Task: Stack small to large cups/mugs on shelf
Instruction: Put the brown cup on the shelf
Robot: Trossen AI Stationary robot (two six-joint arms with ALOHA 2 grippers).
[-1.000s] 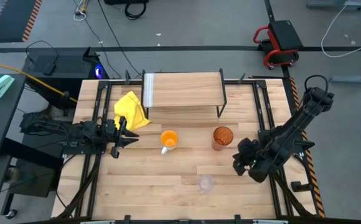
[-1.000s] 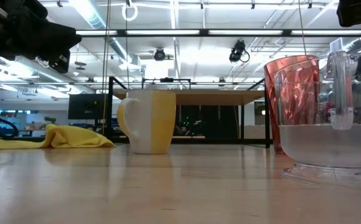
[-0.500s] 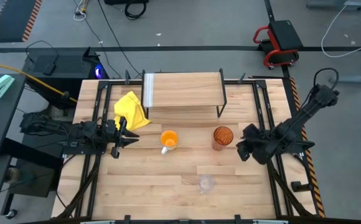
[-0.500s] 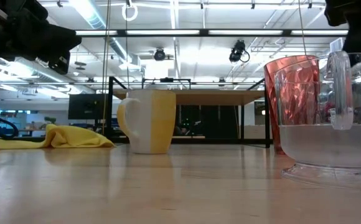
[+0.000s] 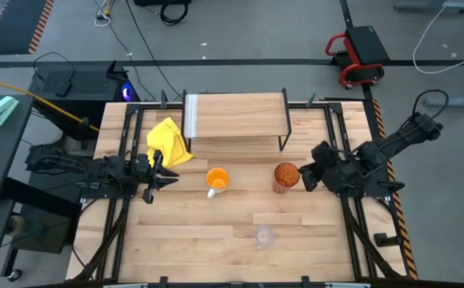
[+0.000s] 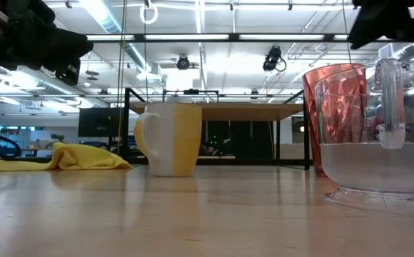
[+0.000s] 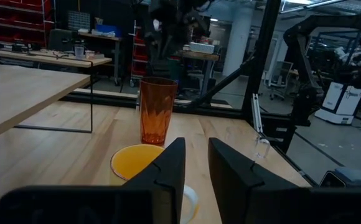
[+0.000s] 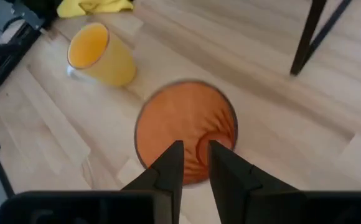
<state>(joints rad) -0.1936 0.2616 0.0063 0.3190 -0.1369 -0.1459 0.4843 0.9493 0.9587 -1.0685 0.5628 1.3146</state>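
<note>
Looking straight down, you see your right gripper (image 5: 306, 178) just beside the amber tumbler (image 5: 286, 177), on the side toward the worktop's right edge, raised above the rim. The right wrist view looks down into the tumbler's open mouth (image 8: 187, 130); the two fingers (image 8: 171, 163) sit close together with only a narrow slit between them, holding nothing. The tumbler stands upright on the worktop (image 5: 216, 240), in front of the shelf (image 5: 234, 114) and near its right front leg.

The orange mug (image 5: 217, 179) stands upright to the left of the tumbler, well apart from it, with its white handle turned toward the front edge. The small clear glass cup (image 5: 265, 235) stands alone nearer the front edge, between the mug and the tumbler as seen from above. In the low view the glass cup (image 6: 378, 135) fills the right foreground with the tumbler (image 6: 321, 93) behind it.

Your left gripper (image 5: 162, 177) waits at the worktop's left side, just beside the yellow cloth (image 5: 168, 142), aimed at the mug. Its fingers (image 7: 168, 171) are nearly together and hold nothing.

The shelf top carries none of the three vessels; its pale ribbed strip (image 5: 190, 116) lies at the left end.
</note>
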